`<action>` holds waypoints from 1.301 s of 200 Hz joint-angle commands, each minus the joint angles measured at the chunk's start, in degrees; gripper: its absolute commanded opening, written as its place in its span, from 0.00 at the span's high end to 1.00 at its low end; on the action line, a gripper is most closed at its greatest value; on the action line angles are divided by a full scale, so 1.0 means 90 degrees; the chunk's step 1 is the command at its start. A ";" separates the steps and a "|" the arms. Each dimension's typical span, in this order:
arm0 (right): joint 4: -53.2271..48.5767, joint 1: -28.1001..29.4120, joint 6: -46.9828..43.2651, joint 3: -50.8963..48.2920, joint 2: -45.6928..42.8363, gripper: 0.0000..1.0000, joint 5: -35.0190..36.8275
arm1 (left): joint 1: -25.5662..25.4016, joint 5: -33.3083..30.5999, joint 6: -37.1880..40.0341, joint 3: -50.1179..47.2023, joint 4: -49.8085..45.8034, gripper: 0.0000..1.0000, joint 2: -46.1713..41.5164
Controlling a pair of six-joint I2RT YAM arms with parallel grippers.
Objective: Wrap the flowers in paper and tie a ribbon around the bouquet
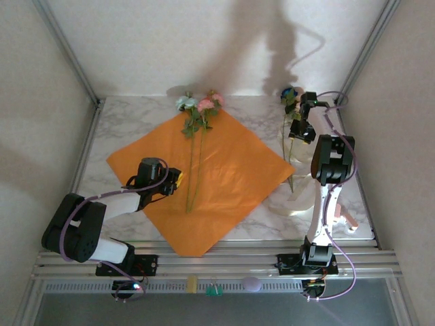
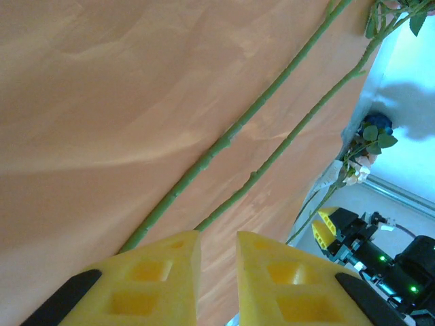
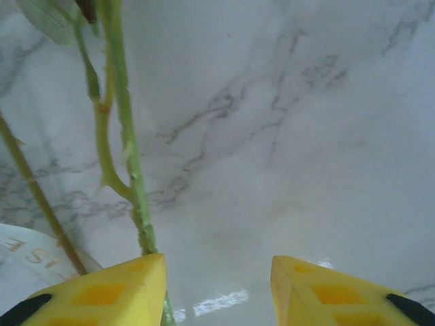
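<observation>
The orange paper (image 1: 224, 176) lies flat like a diamond in the middle of the table. Two flowers (image 1: 198, 106) with pink and pale blue blooms rest on it, their stems (image 2: 224, 142) running toward the near corner. My left gripper (image 1: 178, 180) (image 2: 217, 238) hovers low over the paper just left of the stem ends, jaws slightly apart with nothing between them. A third flower with a blue bloom (image 1: 290, 93) lies on the marble at the right. My right gripper (image 1: 299, 134) (image 3: 217, 261) stands open over a nearby peach-pink flower's stem (image 3: 132, 183), which passes along the inner edge of the left finger. The cream ribbon (image 1: 293, 201) curls beside the paper's right corner.
The marble table (image 1: 136, 122) is boxed in by white walls and aluminium posts (image 1: 68, 47). A metal rail (image 1: 224, 261) runs along the near edge. A pinkish object (image 1: 346, 221) lies at the right front. A second thin stem (image 3: 34, 187) crosses the right wrist view's left side.
</observation>
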 commanded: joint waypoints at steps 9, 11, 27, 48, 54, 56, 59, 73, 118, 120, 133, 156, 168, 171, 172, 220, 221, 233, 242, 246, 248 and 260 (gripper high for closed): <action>-0.0111 0.0020 -0.0051 0.0320 0.0177 0.56 -0.0211 | -0.0048 0.0073 0.0078 -0.0019 -0.0084 0.79 -0.0097; -0.0114 0.0022 -0.0043 0.0332 0.0193 0.57 -0.0222 | -0.0048 0.0073 0.0082 -0.0023 -0.0084 0.80 -0.0092; -0.0067 0.0038 -0.0028 0.0304 0.0157 0.56 -0.0250 | -0.0048 0.0069 0.0082 -0.0024 -0.0084 0.80 -0.0112; 0.0194 0.0062 -0.0021 0.0110 -0.0003 0.54 -0.0310 | -0.0048 0.0055 0.0086 -0.0025 -0.0084 0.80 -0.0136; 0.0169 0.0052 -0.0020 0.0150 0.0040 0.55 -0.0325 | -0.0048 0.0057 0.0085 -0.0025 -0.0084 0.80 -0.0135; 0.0160 0.0057 -0.0015 0.0160 0.0050 0.55 -0.0325 | -0.0048 0.0052 0.0081 -0.0017 -0.0084 0.80 -0.0136; 0.0127 0.0062 -0.0013 0.0196 0.0087 0.56 -0.0334 | -0.0048 0.0057 0.0087 -0.0024 -0.0088 0.80 -0.0134; -0.0052 0.0063 0.0000 0.0392 0.0292 0.61 -0.0345 | -0.0048 0.0059 0.0080 -0.0020 -0.0084 0.80 -0.0129; -0.0231 0.0071 0.0014 0.0688 0.0651 0.73 -0.0423 | -0.0048 0.0083 0.0110 0.0015 -0.0252 0.80 -0.0134; -0.0243 0.0079 0.0016 0.0700 0.0666 0.74 -0.0416 | -0.0048 0.0088 0.0114 0.0014 -0.0258 0.80 -0.0130; -0.0222 0.0080 0.0018 0.0709 0.0682 0.78 -0.0409 | -0.0048 0.0093 0.0131 0.0035 -0.0284 0.80 -0.0133; -0.0239 0.0126 -0.0043 0.0772 0.0571 0.95 -0.0057 | -0.0048 0.0108 0.0138 0.0045 -0.0318 0.80 -0.0132; -0.0198 0.0154 -0.0124 0.0738 0.0298 1.00 0.0385 | -0.0048 0.0104 0.0146 0.0044 -0.0319 0.80 -0.0125; -0.0184 0.0162 -0.0124 0.0722 0.0200 1.00 0.0572 | -0.0053 0.0108 0.0142 0.0047 -0.0316 0.80 -0.0125; -0.0182 0.0166 -0.0126 0.0714 0.0164 1.00 0.0631 | -0.0050 0.0105 0.0145 0.0045 -0.0317 0.80 -0.0122; 0.0613 0.0293 -0.0231 0.0300 -0.1763 1.00 0.2190 | -0.0048 0.0097 0.0138 0.0036 -0.0314 0.80 -0.0101; 0.0627 0.0300 -0.0249 0.0298 -0.1763 1.00 0.2207 | -0.0048 0.0095 0.0143 0.0035 -0.0311 0.80 -0.0100; 0.0765 0.0429 -0.0375 0.0295 -0.2109 1.00 0.2262 | -0.0050 0.0106 0.0141 0.0034 -0.0280 0.80 -0.0081; 0.0786 0.0543 -0.0382 0.0309 -0.2327 1.00 0.2062 | -0.0048 0.0106 0.0147 0.0051 -0.0280 0.80 -0.0069; 0.0778 0.0595 -0.0382 0.0308 -0.2415 1.00 0.1947 | -0.0048 0.0104 0.0153 0.0054 -0.0280 0.80 -0.0054; 0.0770 0.0634 -0.0379 0.0299 -0.2463 1.00 0.1908 | -0.0048 0.0105 0.0149 0.0058 -0.0280 0.80 -0.0052; 0.0667 0.0865 -0.0187 0.0166 -0.2719 1.00 0.1526 | -0.0048 0.0104 0.0148 0.0054 -0.0265 0.80 -0.0051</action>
